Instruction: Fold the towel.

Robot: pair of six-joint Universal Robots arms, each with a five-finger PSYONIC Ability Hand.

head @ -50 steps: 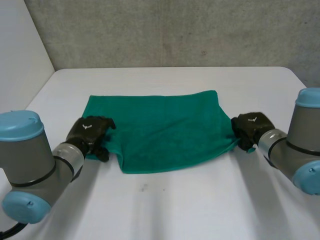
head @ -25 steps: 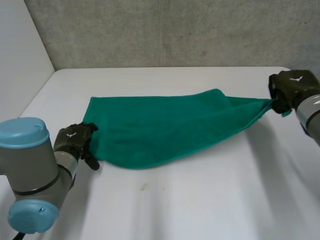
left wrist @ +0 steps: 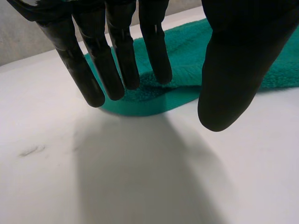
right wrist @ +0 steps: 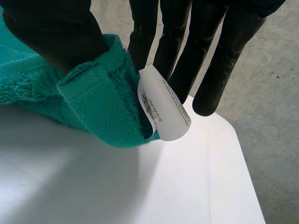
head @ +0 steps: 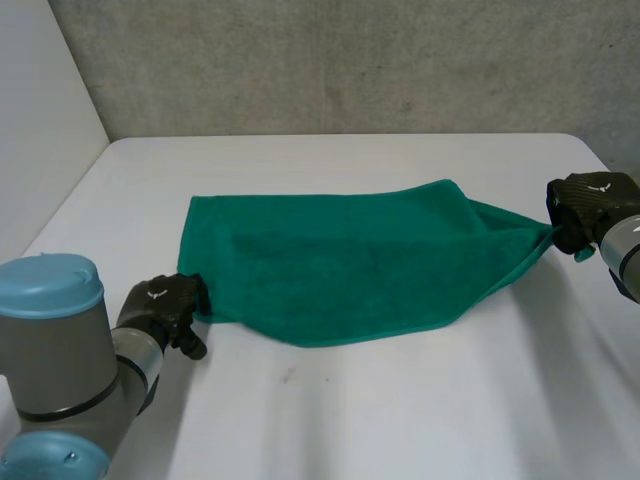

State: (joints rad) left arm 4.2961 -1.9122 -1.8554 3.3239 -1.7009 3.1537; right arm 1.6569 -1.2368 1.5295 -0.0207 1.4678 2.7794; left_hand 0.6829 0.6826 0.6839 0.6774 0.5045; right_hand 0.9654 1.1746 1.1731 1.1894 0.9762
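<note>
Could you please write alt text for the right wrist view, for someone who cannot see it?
The robot's black right hand pinches a corner of the green terry towel between thumb and fingers, its white care label sticking out, above the white table.

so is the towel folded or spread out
Spread: the towel lies open across the table, no part folded over, one corner pinched and raised by the right hand.

Head camera overlooks table; wrist cameras, seemingly close, share towel.

A white table stands against a grey concrete wall
</note>
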